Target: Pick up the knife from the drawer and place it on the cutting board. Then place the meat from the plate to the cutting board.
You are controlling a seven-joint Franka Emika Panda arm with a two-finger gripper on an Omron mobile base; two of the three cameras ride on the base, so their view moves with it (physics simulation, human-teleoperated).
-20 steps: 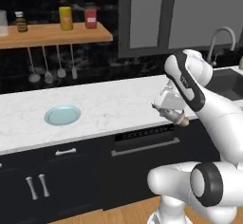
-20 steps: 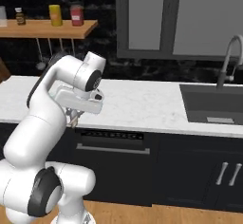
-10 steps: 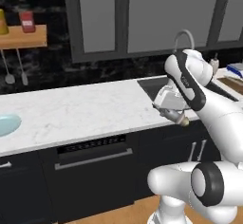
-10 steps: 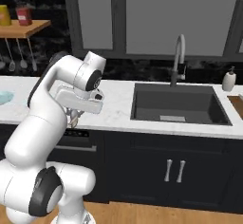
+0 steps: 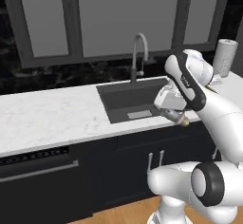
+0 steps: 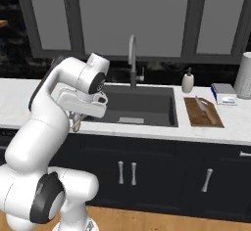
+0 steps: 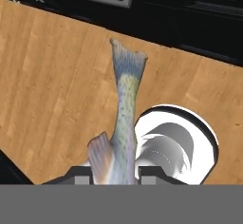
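One risk — the tool, clenched on the grey speckled fish-shaped meat, could drop it before reaching the reddish-brown wooden cutting board beside the table's sink — its tail hangs free

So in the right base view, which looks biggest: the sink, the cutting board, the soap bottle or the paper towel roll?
1. Sink.
2. Cutting board.
3. Paper towel roll, partly cut off by the picture's edge, so unsure against the board.
4. Soap bottle, clearly smallest.

The white arm is bent, with its elbow up high. The end effector points down, its fingers closed on the meat
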